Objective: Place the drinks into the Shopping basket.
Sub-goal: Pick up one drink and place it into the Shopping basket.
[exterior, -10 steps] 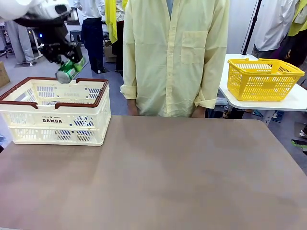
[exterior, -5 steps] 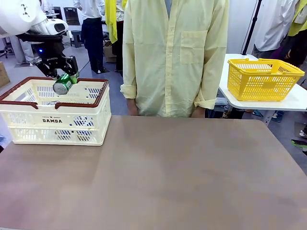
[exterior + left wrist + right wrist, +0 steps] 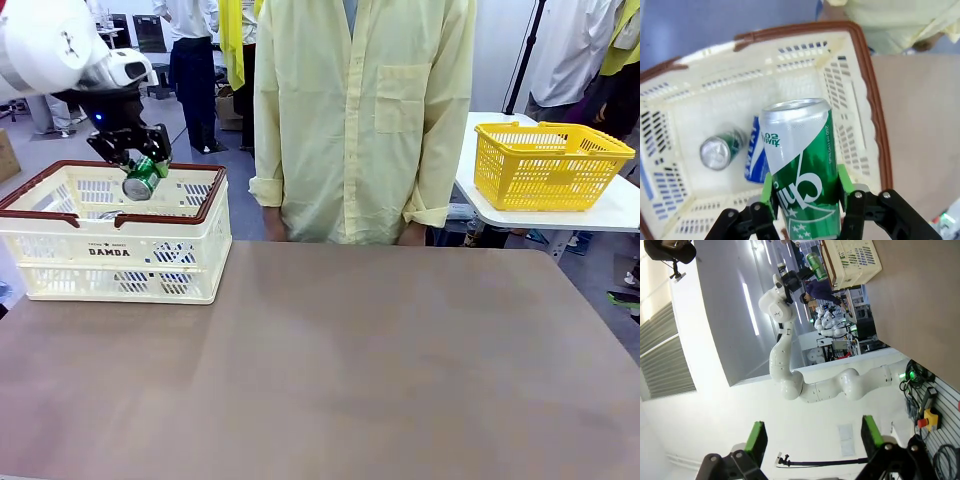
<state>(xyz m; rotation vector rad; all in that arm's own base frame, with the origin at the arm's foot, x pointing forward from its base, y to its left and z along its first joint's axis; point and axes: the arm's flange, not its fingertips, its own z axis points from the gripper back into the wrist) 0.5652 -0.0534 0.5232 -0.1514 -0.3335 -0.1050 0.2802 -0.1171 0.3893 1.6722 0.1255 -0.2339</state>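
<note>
- Green can [image 3: 802, 167] with white lettering, clamped between the left end effector [image 3: 807, 200] pads, tilted, silver top outward, over the Shopping basket [image 3: 115, 215].
- Below the end effector, inside the cream, brown-rimmed basket: a second green can [image 3: 720, 150] and a blue can [image 3: 756, 157], lying touching.

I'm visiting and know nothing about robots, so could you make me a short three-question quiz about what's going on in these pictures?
1. True or false: the left gripper is clamped on a green can.
2. How many cans already lie in the shopping basket? A) none B) two C) four
3. What stands on the white side table behind the person?

Key:
1. True; it holds the can above the basket.
2. B: a blue can and a second green can.
3. A yellow mesh basket.
</note>
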